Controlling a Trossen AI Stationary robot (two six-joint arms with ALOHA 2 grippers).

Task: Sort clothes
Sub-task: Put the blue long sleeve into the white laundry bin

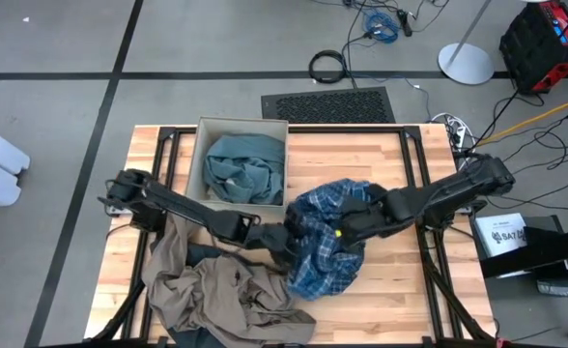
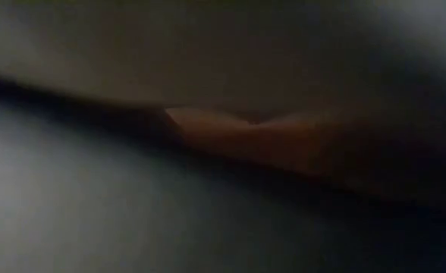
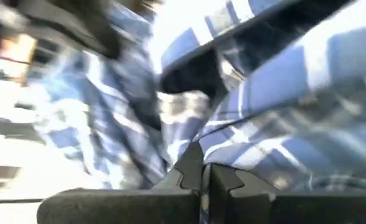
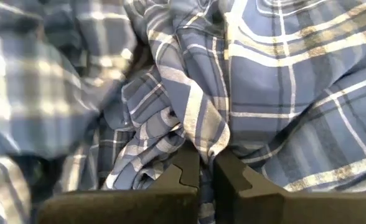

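- Both arms are working on the plaid shirt (image 1: 327,242), which is being held up bunched over mid-table between the khaki garment (image 1: 216,290) and the right arm.
- The left gripper (image 3: 201,177) is pinching shut on a plaid fold; the right gripper (image 4: 206,167) is clamping another fold, fingers closed.
- Next, I'd judge, they're needing to lift together and carry it clear of the pile.
- The teal-grey garment (image 1: 243,169) is already sitting in the cardboard box (image 1: 199,155).
- No label is reading clearly.
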